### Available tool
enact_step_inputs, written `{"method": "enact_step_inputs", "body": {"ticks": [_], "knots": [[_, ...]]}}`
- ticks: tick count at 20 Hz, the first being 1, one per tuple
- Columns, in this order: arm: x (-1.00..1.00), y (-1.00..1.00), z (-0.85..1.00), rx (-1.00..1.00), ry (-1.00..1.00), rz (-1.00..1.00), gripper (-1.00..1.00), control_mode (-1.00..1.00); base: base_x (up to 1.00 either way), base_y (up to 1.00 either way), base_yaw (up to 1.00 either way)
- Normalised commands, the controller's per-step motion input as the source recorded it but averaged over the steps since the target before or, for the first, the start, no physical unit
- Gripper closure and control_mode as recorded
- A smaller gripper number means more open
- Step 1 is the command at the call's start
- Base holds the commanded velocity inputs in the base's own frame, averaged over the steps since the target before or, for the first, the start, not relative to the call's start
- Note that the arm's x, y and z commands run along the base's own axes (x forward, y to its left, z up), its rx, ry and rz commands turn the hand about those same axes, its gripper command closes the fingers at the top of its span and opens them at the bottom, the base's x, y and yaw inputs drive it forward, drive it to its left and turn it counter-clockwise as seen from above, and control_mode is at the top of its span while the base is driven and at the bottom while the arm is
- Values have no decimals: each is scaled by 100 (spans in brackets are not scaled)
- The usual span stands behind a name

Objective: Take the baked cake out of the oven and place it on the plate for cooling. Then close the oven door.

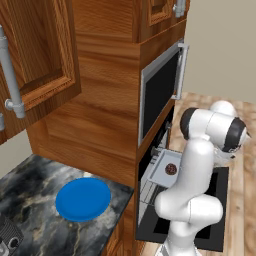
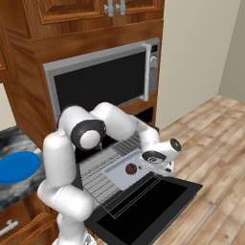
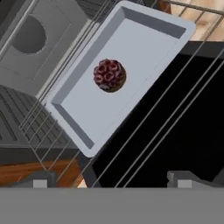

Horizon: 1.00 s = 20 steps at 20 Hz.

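The gripper (image 2: pixel 160 168) is hovering with its jaws spread wide and empty above the baked cake (image 3: pixel 109 75), which is sitting mid-way along the grey tray (image 3: pixel 144 39) on the pulled-out wire rack (image 2: pixel 98 178), over the lowered oven door (image 2: pixel 158 203); the blue plate (image 1: pixel 83 199) is waiting on the dark counter (image 1: pixel 30 185) to the left. A good grasp is likely calling for centring the fingers either side of the lump, descending straight, and closing gently without scraping the tray.

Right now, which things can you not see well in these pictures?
- Oven door, left base view: the arm covers most of it.
- Plate, right base view: cut by the left edge.
- Tool, hand view: just the fingertips show above the bottom band.
- Oven knobs: cannot be made out.
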Motion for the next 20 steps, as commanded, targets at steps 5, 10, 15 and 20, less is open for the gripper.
{"method": "enact_step_inputs", "body": {"ticks": [5,10,15,20], "knots": [[7,31,19,-14,-2,16,-100,-100,0,0,0],[0,36,0,-21,-12,10,-100,-100,0,0,0],[0,36,0,-19,-11,3,-100,-100,0,0,0],[1,16,7,-8,-1,2,-100,-100,0,0,0]]}}
